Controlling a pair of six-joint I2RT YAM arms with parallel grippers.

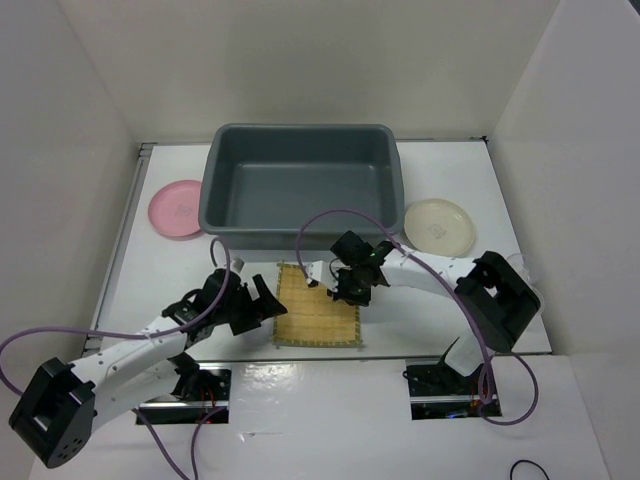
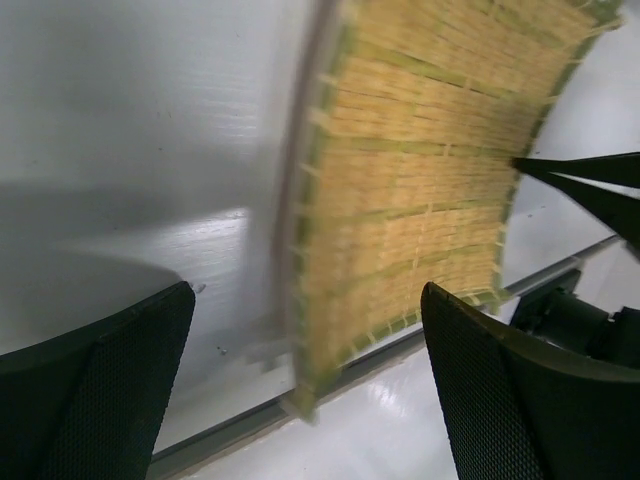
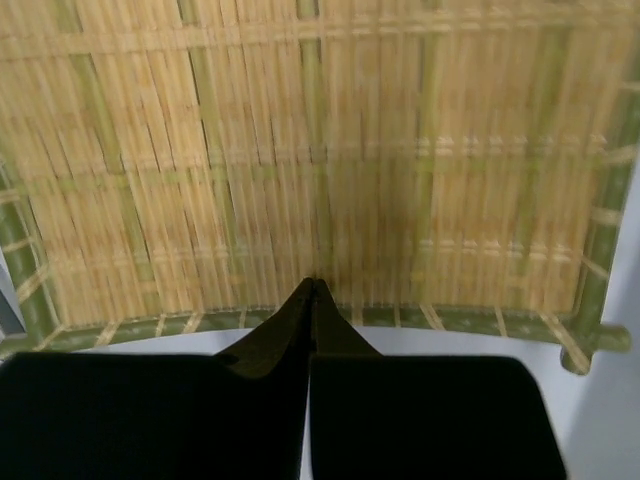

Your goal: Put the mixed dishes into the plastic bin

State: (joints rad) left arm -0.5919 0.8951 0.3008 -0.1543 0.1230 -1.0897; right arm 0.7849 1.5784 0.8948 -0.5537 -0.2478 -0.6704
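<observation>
The square yellow-tan bamboo mat (image 1: 318, 306) lies on the table in front of the dark grey plastic bin (image 1: 300, 130), which holds nothing. My left gripper (image 1: 262, 305) is open at the mat's left edge. In the left wrist view (image 2: 305, 300) the mat's blurred near-left edge (image 2: 400, 200) sits between its fingers. My right gripper (image 1: 345, 290) is shut, and its tips rest on the mat's right edge, as the right wrist view (image 3: 313, 285) shows. The pink plate (image 1: 177, 208) lies left of the bin. The cream-white plate (image 1: 438, 224) lies right of it.
White walls enclose the table on three sides. A purple cable (image 1: 340, 215) arcs from the right arm over the bin's front rim. The table's front edge with a dark seam (image 2: 230, 425) runs just below the mat.
</observation>
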